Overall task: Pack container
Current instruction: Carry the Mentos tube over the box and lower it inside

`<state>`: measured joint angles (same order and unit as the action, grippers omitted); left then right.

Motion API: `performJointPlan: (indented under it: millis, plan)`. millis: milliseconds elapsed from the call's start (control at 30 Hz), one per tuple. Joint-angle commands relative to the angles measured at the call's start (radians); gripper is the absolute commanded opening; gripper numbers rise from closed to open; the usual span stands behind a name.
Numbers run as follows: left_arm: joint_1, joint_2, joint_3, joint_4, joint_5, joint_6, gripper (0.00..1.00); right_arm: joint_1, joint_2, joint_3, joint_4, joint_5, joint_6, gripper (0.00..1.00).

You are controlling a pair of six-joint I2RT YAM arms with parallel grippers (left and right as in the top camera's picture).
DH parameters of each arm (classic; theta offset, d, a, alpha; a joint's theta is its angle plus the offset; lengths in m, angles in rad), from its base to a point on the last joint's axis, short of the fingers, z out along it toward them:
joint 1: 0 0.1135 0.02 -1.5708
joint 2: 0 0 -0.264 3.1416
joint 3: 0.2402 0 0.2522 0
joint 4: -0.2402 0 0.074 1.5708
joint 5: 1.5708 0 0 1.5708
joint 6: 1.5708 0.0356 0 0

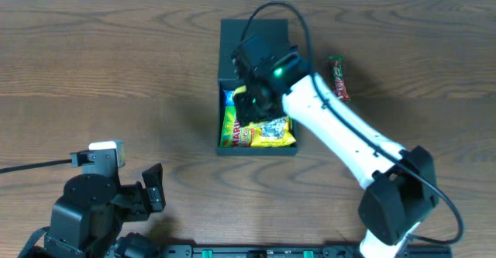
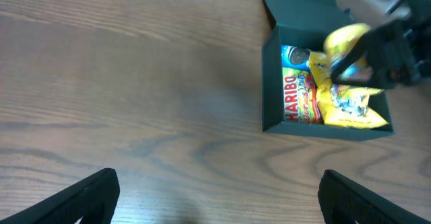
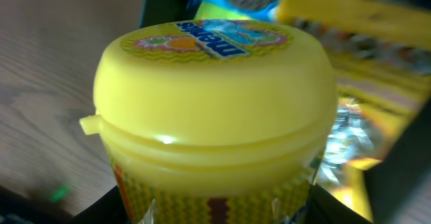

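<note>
The box [image 1: 219,115] sits on the wooden table [image 1: 116,72], a little past the middle and well away from the near edge. It is dark and roughly square. Its lid flap [image 1: 256,37] is swung open and lies flat on the far side.

Inside, a green and red Haribo bag [image 1: 239,132] lies along the left wall, with its lettering running lengthwise. Beside it on the right is a yellow packet with a silvery print [image 1: 273,130], its corner riding up over the near right part of the box. A blue packet [image 1: 229,97] shows at the far left corner, partly under the others.

The right gripper [image 1: 257,95] hangs directly over the open box, its white arm reaching in from the near right. Its fingers are closed around a yellow plastic tub [image 3: 215,96] with a snap lid and a Mentos label on top. The right wrist view shows a dark finger at each lower side of the tub, with the packets in the box just beyond it. In the left wrist view the tub is above the far right part of the box. Whether it touches the packets under it I cannot tell.

On the table to the right of the box, apart from it, lies a candy bar in a red and green wrapper [image 1: 338,78].

The left gripper [image 2: 217,190] is well back at the near left of the table. Its fingers are spread wide and hold nothing, with only bare wood between them.
</note>
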<state>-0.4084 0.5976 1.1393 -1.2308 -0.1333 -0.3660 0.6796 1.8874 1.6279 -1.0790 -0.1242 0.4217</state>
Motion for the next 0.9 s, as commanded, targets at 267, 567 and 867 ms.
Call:
performJointPlan:
  millis: [267, 567, 867]
  plan:
    - [0.004, -0.003, 0.000, -0.003, 0.003, -0.008, 0.95, 0.029, -0.015, -0.177, 0.185, -0.004, 0.123, 0.38]
    - [0.004, -0.003, 0.000, -0.003, 0.003, -0.008, 0.95, 0.055, -0.015, -0.198, 0.262, -0.036, 0.211, 0.40]
    - [0.004, -0.003, 0.000, -0.003, 0.004, -0.008, 0.95, 0.081, 0.007, -0.198, 0.302, -0.066, 0.299, 0.38]
